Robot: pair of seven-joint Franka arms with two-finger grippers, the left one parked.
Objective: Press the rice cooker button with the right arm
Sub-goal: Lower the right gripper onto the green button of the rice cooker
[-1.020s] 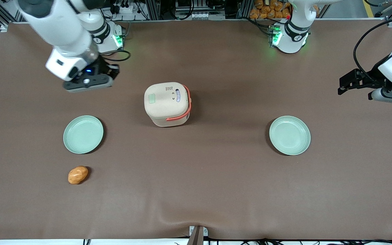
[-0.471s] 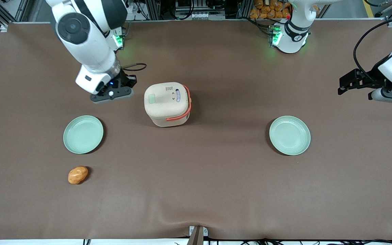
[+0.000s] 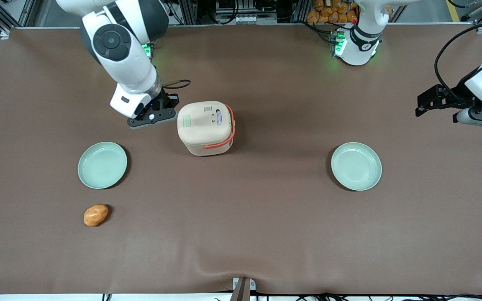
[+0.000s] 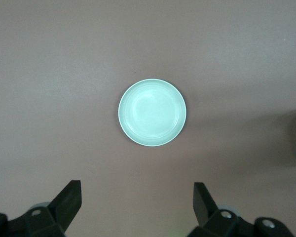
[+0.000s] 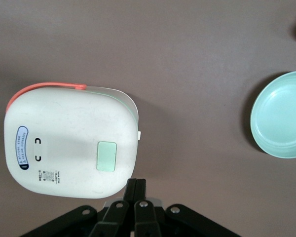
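Note:
The beige rice cooker (image 3: 205, 127) with a coral-orange handle stands mid-table; it also shows in the right wrist view (image 5: 64, 143). Its small mint-green button (image 3: 187, 121) sits on the lid near the edge that faces the working arm; the wrist view shows the button too (image 5: 107, 156). My right gripper (image 3: 153, 117) hangs above the table right beside the cooker, on the button's side, well above the lid's height. In the wrist view the gripper (image 5: 136, 183) is shut and empty, its tips at the lid's edge, a short way from the button.
A mint-green plate (image 3: 102, 165) lies nearer the front camera toward the working arm's end; it shows in the wrist view (image 5: 281, 114). An orange lump (image 3: 96, 215) lies nearer still. A second plate (image 3: 356, 166) lies toward the parked arm's end, seen also in the left wrist view (image 4: 152, 112).
My right arm has swung in from its end of the table toward the rice cooker, and the gripper has come from well off to right beside the lid.

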